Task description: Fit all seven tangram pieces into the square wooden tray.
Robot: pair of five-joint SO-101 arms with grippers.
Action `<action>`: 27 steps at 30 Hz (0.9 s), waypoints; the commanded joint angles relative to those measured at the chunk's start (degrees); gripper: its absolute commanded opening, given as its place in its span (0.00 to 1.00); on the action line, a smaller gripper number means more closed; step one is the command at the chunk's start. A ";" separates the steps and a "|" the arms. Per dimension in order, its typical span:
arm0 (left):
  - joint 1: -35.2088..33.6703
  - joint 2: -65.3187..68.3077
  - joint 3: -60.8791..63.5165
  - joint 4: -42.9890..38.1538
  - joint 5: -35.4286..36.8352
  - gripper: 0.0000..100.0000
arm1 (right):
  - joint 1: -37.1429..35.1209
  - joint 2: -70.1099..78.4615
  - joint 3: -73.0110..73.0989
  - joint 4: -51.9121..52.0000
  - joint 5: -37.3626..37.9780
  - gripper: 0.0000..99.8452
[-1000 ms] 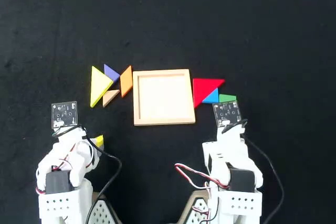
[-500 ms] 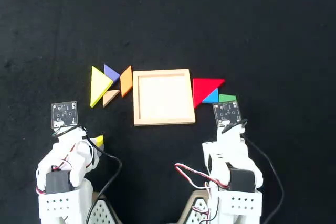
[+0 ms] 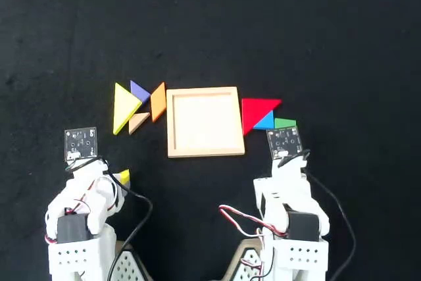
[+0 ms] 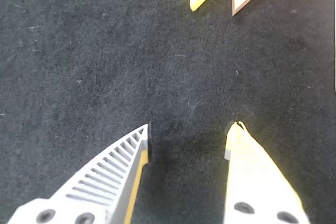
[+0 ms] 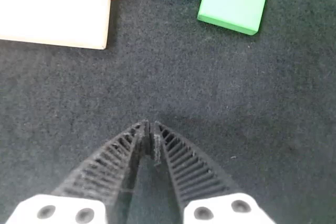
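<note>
Our left gripper (image 4: 191,129) hangs over the black table (image 3: 210,37) with its jaws wide apart, and our right gripper (image 5: 150,127) sits low over the same surface with its jaws pressed together tip to tip. We see the square wooden tray (image 3: 170,123) at the middle of the table, its inside showing bare wood. Left of the tray lie the yellow triangle (image 3: 122,106), the purple triangle (image 3: 139,90), the tan triangle (image 3: 138,122) and the orange parallelogram (image 3: 158,101), the last just beside the tray's left rim. Right of the tray we find the red triangle (image 3: 258,108) touching the blue triangle (image 3: 265,122), with the green square (image 3: 285,123) just right of the blue one. Our right gripper is near the green square, on its near side
</note>
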 commanded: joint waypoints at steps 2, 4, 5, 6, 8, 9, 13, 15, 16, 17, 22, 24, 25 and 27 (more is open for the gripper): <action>-0.92 -0.35 1.10 0.00 0.09 0.24 | 0.53 -4.00 0.13 -0.09 0.53 0.01; -2.51 -0.35 0.84 -0.09 0.09 0.24 | 0.62 -4.00 0.13 0.00 0.53 0.01; -3.91 -0.44 0.48 -0.18 0.09 0.24 | 0.70 -4.00 0.13 0.00 0.53 0.01; -5.14 -0.53 -0.22 -0.79 0.35 0.24 | 0.79 -4.00 0.13 0.09 0.53 0.01; -6.99 -0.53 -1.71 -3.87 0.44 0.24 | 0.88 -4.00 0.13 0.09 0.53 0.01; -7.52 -0.53 -2.24 -5.36 0.44 0.24 | 0.88 -4.00 0.13 0.00 0.53 0.01; -7.25 -0.53 -2.95 -8.97 0.44 0.24 | 0.53 -4.00 0.13 -0.70 0.53 0.01; -6.02 -0.53 -2.95 -10.37 0.18 0.24 | 0.53 -4.00 0.13 -3.08 0.35 0.01; -4.88 -0.53 -2.77 -10.99 0.09 0.24 | 0.53 -4.00 0.13 -4.31 0.18 0.01; -4.09 -0.53 -2.59 -11.78 0.00 0.24 | 0.53 -4.00 0.13 -5.71 0.18 0.01; 0.48 -0.09 -6.29 -18.46 -2.37 0.24 | 0.88 -3.56 0.13 -14.51 0.62 0.01; 3.30 0.18 -9.63 -18.29 -2.37 0.24 | 0.88 -3.56 0.13 -13.19 1.14 0.01; 4.35 0.70 -11.38 -18.20 -2.37 0.24 | 0.88 -3.56 0.13 -12.31 2.73 0.01; 5.58 3.60 -15.60 -18.46 -2.37 0.24 | 0.79 -3.74 0.13 -10.90 7.74 0.01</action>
